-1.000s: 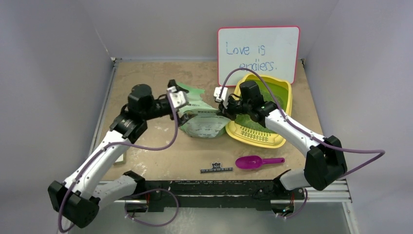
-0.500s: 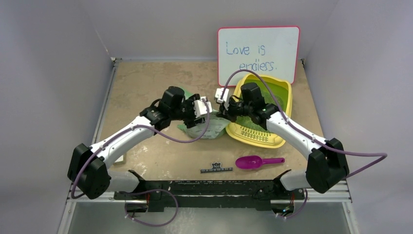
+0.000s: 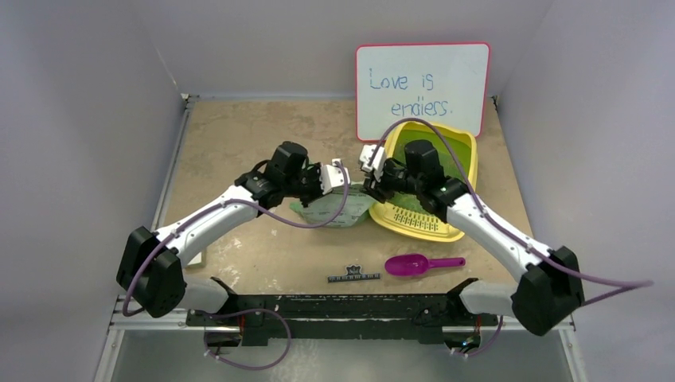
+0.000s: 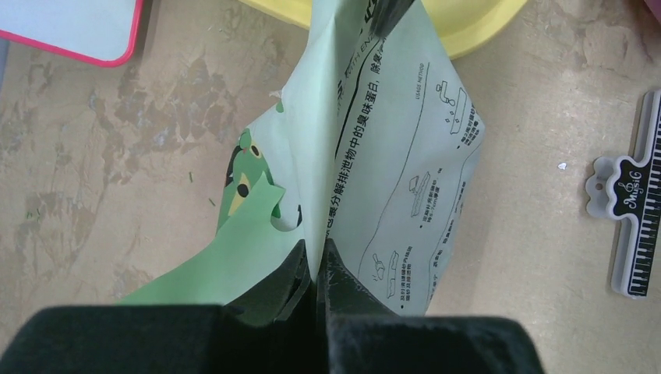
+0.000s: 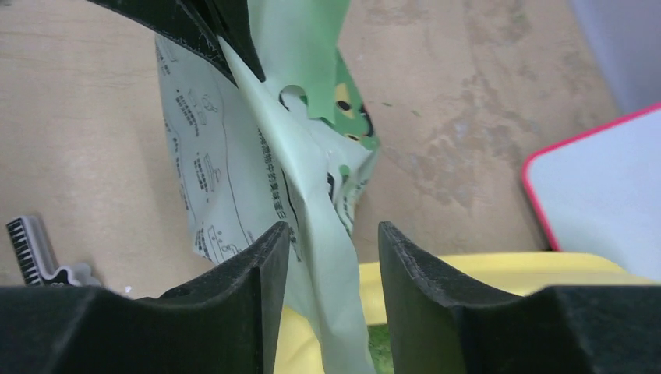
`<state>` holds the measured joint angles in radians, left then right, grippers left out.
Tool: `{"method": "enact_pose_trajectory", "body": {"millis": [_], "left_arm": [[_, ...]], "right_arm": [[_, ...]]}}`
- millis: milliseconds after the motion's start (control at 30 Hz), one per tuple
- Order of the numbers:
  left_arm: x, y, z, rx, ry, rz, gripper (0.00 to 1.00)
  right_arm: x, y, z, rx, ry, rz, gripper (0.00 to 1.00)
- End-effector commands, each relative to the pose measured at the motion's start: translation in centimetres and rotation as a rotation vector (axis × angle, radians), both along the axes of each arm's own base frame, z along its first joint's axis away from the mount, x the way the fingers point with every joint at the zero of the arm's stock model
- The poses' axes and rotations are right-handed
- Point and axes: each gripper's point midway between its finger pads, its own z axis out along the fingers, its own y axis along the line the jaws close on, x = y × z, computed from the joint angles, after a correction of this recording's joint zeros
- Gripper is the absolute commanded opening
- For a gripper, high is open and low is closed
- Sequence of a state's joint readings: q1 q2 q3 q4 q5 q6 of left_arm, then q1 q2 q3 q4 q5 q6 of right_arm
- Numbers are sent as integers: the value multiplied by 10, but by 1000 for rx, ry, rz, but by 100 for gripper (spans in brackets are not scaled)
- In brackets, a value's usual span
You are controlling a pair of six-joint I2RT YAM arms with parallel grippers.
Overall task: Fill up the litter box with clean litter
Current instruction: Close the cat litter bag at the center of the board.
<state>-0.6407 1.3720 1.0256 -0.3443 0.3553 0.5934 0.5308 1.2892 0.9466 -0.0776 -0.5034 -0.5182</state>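
The yellow litter box (image 3: pixel 414 227) lies at the back right with green clean litter (image 3: pixel 447 146) in its far half. Just left of it a pale green printed bag (image 3: pixel 338 208) is pulled up into a fold. My left gripper (image 4: pixel 319 251) is shut on that fold, and the top view shows this left gripper (image 3: pixel 350 185) over the bag. My right gripper (image 5: pixel 334 234) stands open at the box's left rim (image 5: pixel 483 273), a loose flap of the bag (image 5: pixel 234 156) hanging between its fingers. A little litter (image 5: pixel 379 352) shows below them.
A red-framed whiteboard (image 3: pixel 422 87) leans on the back wall behind the box. A magenta scoop (image 3: pixel 414 264) and a black ruler clip (image 3: pixel 354 276) lie near the front edge. The cell walls close in on both sides.
My left arm came down to the bag and its gripper shut on the fold. My right gripper, shut on the bag before, has opened and lifted slightly.
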Motion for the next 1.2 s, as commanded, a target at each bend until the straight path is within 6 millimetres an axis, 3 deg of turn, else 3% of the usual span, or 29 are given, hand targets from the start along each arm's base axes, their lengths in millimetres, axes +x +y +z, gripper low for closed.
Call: {"method": "enact_pose_trajectory", "body": {"millis": [0, 200, 367, 533, 633, 767, 967, 1033, 1100, 1167], "left_arm": [[18, 13, 15, -6, -1, 81, 0], [19, 22, 30, -43, 13, 88, 0], [13, 20, 35, -43, 32, 56, 0], [11, 23, 35, -25, 58, 57, 0], [13, 26, 38, -36, 69, 69, 0], [15, 33, 38, -41, 86, 74, 0], [18, 54, 35, 34, 78, 86, 0], [17, 56, 34, 43, 74, 74, 21], [14, 49, 36, 18, 71, 30, 60], [7, 36, 45, -36, 65, -45, 70]], "right_arm": [[6, -20, 49, 33, -200, -91, 52], [-19, -35, 48, -43, -293, -3, 56], [-23, -22, 46, 6, -340, 78, 55], [-21, -3, 34, -5, -291, 146, 43], [-10, -1, 22, -44, -302, 116, 32], [1, -8, 5, -96, -287, 62, 0], [-11, -9, -6, -99, -151, 69, 0], [-17, -6, -2, -72, -126, 100, 0], [-21, 1, 2, -39, -111, 130, 0], [-21, 4, 4, -27, -99, 138, 0]]}}
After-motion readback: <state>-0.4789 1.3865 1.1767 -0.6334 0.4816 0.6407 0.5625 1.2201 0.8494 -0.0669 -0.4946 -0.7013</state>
